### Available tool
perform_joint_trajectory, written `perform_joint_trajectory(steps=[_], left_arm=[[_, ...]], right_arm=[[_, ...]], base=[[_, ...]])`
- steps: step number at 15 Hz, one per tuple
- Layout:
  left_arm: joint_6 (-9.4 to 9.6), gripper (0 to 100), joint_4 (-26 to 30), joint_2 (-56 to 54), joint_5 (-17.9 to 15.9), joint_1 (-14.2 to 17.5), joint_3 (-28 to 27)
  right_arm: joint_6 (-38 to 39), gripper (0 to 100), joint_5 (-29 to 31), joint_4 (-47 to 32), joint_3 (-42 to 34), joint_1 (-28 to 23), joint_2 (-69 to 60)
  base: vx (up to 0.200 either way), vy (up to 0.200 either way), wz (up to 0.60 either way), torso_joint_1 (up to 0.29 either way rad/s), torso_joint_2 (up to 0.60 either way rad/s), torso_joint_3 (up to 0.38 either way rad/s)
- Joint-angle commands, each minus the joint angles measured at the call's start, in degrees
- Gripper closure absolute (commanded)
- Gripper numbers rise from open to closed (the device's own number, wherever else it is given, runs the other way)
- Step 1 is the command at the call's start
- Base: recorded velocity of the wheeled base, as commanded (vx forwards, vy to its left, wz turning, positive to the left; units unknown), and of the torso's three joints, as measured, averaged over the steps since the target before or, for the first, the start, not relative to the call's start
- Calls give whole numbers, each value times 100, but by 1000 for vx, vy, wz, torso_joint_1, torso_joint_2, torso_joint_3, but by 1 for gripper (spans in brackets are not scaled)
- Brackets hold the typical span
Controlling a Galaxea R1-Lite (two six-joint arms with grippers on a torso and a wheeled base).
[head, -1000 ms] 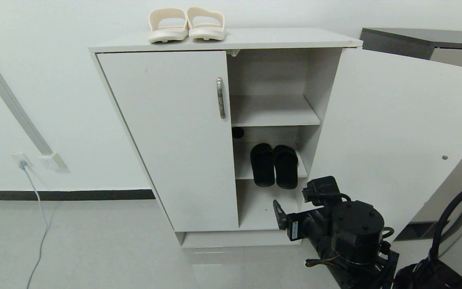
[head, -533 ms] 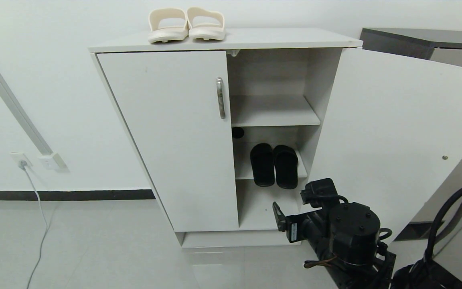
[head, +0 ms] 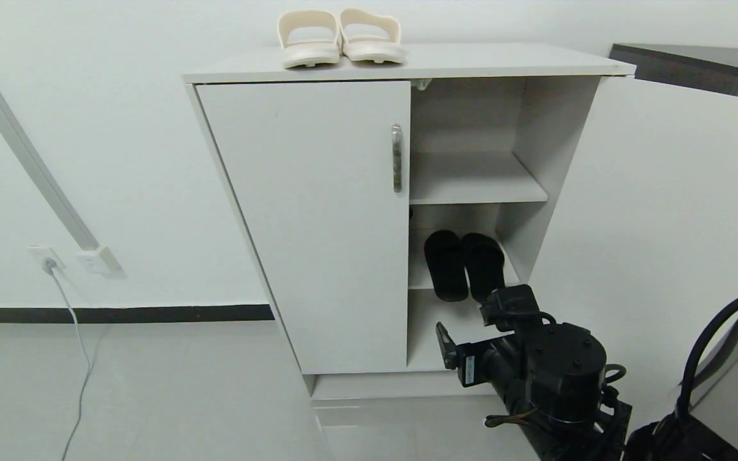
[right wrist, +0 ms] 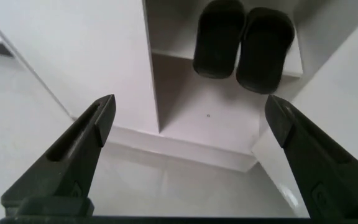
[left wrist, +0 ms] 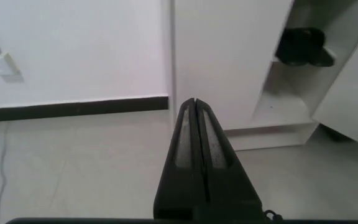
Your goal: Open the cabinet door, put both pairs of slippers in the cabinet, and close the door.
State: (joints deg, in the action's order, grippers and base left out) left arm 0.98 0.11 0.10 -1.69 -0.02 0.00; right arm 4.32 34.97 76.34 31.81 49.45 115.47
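The head camera has swung with the whole body, sliding the white two-door wooden cabinet (head: 305,224) rightward. The cream open-toe slippers (head: 341,38) lie on its top and the black rubber slippers (head: 464,266) on its middle shelf. In the left wrist view, the left hand (left wrist: 194,106) is pressed closed and empty, low before the cabinet. In the right wrist view, the right hand (right wrist: 190,106) is spread wide and empty, facing the cabinet's open side.

The whole body's swing toward 9 o'clock, the cabinet (head: 318,211) thereby nearer 3 o'clock than before.
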Motion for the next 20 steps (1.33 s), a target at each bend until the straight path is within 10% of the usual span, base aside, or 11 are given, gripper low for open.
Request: perform_joint_trajectory(steps=[1,9,20], left_arm=[[-1,100,-2,-1,2,2,0],[-1,100,-2,-1,2,2,0],[-10,100,-2,-1,2,2,0]], right_arm=[[-1,0,1,4,1,4,19],[-10,0,9,136,-25,39,11],[-1,0,-8,347,-96,30,11]], base=[[0,200,0,2,2,2],[0,200,0,1,2,1],[0,0,0,0,0,0]])
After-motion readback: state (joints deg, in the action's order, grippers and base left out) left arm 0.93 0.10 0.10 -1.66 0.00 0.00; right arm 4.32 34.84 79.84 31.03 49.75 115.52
